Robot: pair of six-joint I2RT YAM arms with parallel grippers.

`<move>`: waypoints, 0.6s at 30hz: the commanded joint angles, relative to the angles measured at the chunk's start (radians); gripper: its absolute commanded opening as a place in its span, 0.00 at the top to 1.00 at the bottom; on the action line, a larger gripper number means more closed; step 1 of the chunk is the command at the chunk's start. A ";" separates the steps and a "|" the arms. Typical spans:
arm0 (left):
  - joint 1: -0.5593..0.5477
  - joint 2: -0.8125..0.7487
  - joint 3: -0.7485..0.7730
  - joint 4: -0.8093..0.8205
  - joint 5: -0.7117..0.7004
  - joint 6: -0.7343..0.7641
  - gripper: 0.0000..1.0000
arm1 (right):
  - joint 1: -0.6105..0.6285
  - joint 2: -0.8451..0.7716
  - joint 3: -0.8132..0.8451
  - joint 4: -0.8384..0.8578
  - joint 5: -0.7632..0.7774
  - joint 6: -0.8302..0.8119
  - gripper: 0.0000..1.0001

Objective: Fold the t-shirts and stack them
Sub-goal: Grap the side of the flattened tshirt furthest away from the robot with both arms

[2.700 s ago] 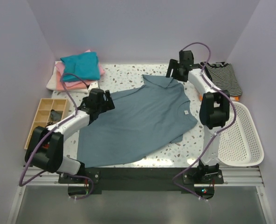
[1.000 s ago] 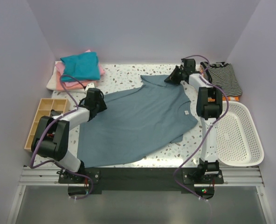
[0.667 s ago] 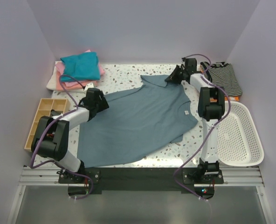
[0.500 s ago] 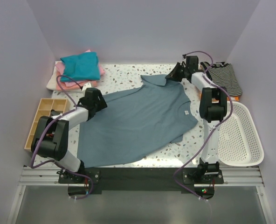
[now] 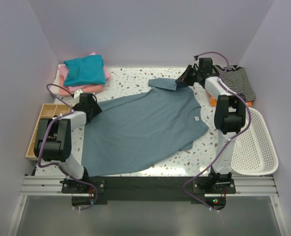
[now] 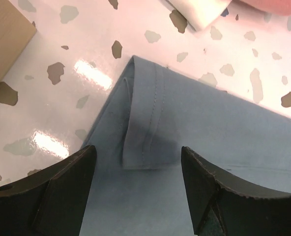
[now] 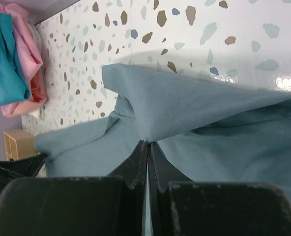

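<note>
Jaws spread wide on the left gripper (image 6: 137,158), straddling the sleeve hem (image 6: 143,123) of the large slate-blue cloth t-shirt (image 5: 145,128) near the left edge of the speckled terrazzo table (image 5: 130,78). The right gripper (image 7: 147,146) is pinched tight on the far sleeve (image 5: 161,83) by the far edge. Best move now: drop squarely over that hem, bite both layers, then lift evenly.

slate-blue t-shirt (image 5: 145,128): spread | right gripper (image 5: 184,78): holds far sleeve | left gripper (image 5: 89,105): over left sleeve
</note>
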 commanded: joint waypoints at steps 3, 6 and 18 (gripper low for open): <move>0.024 0.050 0.049 0.079 0.023 -0.013 0.29 | 0.004 -0.054 -0.023 0.032 -0.037 -0.022 1.00; 0.026 0.075 0.053 0.091 0.032 -0.013 0.36 | 0.004 -0.061 -0.029 0.029 -0.034 -0.027 1.00; 0.029 0.012 0.063 0.073 0.041 -0.013 0.28 | 0.004 -0.108 -0.048 -0.001 -0.022 -0.067 1.00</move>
